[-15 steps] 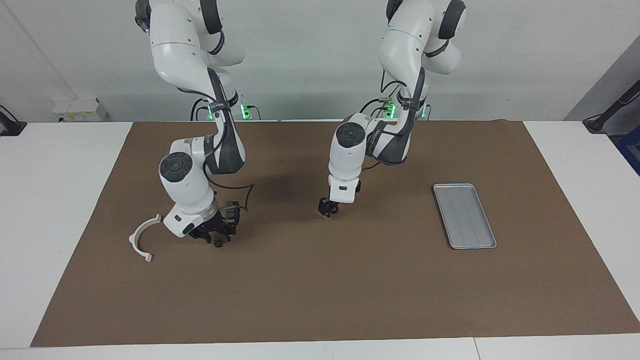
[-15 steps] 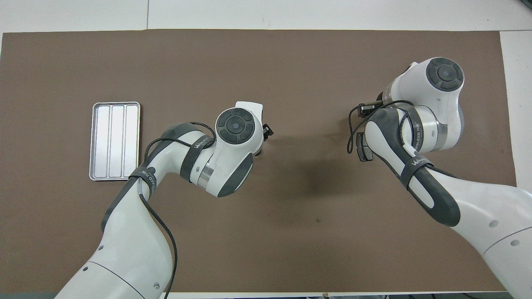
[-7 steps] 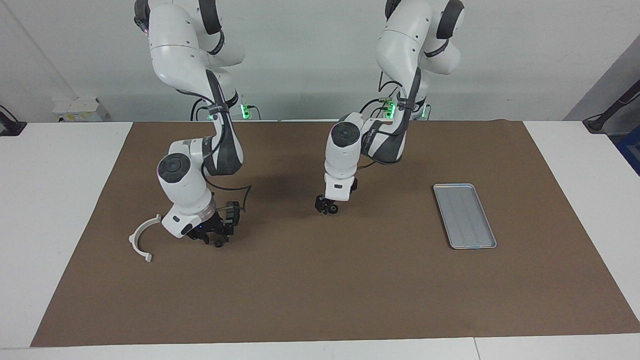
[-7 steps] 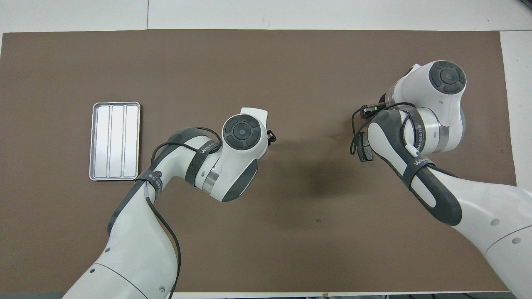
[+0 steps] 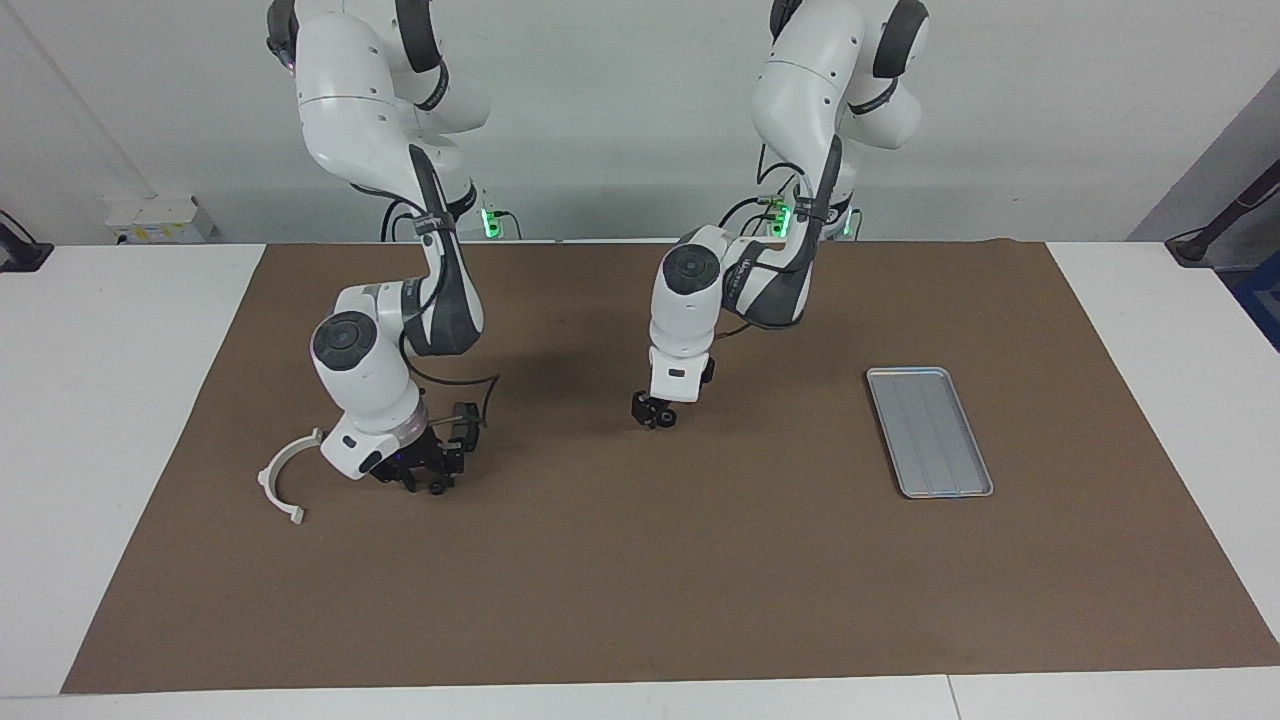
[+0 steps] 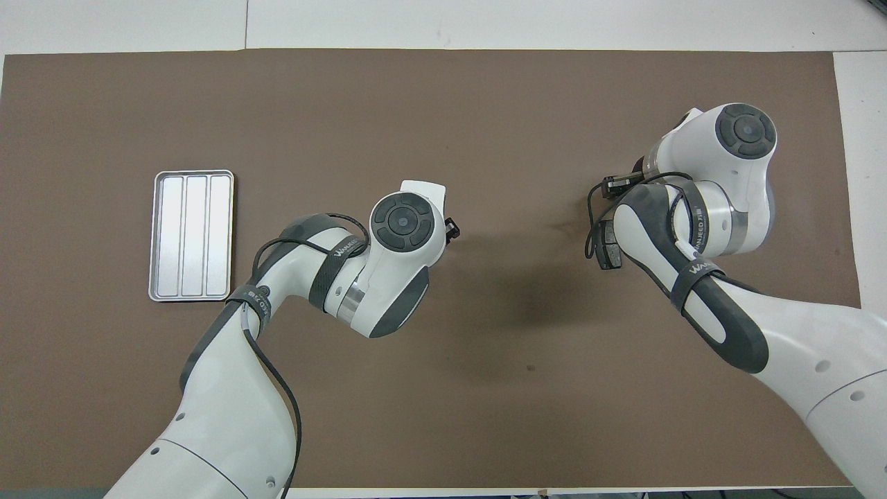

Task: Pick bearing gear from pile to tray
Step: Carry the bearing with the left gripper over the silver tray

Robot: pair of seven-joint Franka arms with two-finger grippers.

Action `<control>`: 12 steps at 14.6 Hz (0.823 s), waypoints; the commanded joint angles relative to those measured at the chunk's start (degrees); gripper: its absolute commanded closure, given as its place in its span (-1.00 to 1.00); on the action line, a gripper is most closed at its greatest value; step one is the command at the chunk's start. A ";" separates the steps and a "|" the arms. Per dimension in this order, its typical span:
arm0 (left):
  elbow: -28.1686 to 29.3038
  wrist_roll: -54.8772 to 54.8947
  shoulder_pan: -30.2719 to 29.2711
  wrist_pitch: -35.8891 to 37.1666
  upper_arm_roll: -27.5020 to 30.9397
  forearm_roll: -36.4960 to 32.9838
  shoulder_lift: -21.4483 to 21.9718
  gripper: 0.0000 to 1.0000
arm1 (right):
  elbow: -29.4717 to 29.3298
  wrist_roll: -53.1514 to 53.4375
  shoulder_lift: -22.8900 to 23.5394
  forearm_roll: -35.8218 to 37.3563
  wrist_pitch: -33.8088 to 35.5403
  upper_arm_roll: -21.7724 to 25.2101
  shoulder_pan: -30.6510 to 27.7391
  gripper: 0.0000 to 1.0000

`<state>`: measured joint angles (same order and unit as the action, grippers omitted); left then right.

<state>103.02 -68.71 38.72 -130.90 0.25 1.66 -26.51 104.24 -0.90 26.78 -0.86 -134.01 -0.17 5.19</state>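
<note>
The pile lies at the right arm's end of the mat. Its white curved bracket (image 5: 283,478) lies beside my right gripper (image 5: 413,481), which hangs low over the pile. A tiny black round piece (image 5: 437,488) sits right at the gripper's tips. One dark grey brake pad (image 6: 608,248) shows beside the right arm in the overhead view; the rest of the pile is hidden under the arm. The silver-grey tray (image 5: 930,432) lies empty at the left arm's end and also shows in the overhead view (image 6: 192,235). My left gripper (image 5: 652,418) hangs low over the mat's middle.
A brown mat (image 5: 640,580) covers the table, with white table edges (image 5: 110,400) around it. Both arms' elbows and hands reach out low over the mat.
My right gripper has shifted slightly toward the white bracket over the pile. My left gripper moved a little toward the robots, then held still.
</note>
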 commanded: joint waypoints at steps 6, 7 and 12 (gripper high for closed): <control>-1.94 -0.55 0.04 1.78 0.63 -1.48 -0.21 0.78 | 0.35 -0.86 -0.15 -0.72 -0.99 -0.36 0.00 1.00; -3.08 -0.46 -0.14 3.62 0.63 -1.57 -0.30 1.00 | 0.18 -0.68 -0.24 -0.72 -0.81 -0.36 0.00 1.00; -3.62 -0.12 -0.84 9.94 2.90 -2.18 1.80 1.00 | -3.33 3.18 -2.25 -0.81 5.06 -0.53 1.83 1.00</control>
<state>100.26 -68.70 38.56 -125.44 1.44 1.04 -26.44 102.58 0.19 26.29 -0.90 -132.40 -0.38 5.90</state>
